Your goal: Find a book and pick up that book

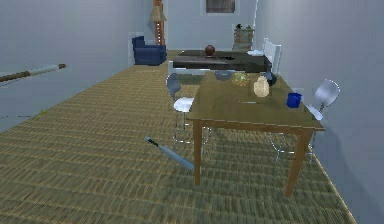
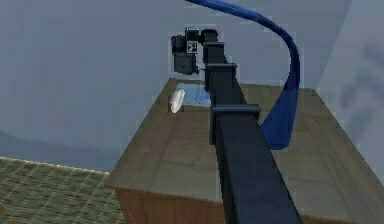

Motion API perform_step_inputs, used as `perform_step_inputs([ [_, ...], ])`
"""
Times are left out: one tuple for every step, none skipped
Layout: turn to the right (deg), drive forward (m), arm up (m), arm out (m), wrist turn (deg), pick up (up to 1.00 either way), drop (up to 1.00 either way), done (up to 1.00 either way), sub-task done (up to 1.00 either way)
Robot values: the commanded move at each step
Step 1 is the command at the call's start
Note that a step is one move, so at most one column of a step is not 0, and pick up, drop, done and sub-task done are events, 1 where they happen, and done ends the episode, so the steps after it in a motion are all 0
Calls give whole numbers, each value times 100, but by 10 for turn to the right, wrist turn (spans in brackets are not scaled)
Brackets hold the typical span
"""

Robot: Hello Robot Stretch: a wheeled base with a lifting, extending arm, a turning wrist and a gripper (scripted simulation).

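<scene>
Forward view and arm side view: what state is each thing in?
Gripper, at the extended arm's end; cannot tell whether it holds anything.
White object, lying on the wooden top.
Blue mug, upright on the wooden table.
Beige vase, upright on the same table.
Bat-like object, lying on the floor.

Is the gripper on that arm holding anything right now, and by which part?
Cannot tell: the gripper shows against the wall, with a small white thing lying on the tabletop near it.
</scene>
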Motion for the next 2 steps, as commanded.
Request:
perform_step_inputs([
  [0, 0, -12, 0, 0, 0, 0, 0, 0],
  [0, 0, 0, 0, 0, 100, 0, 0, 0],
])
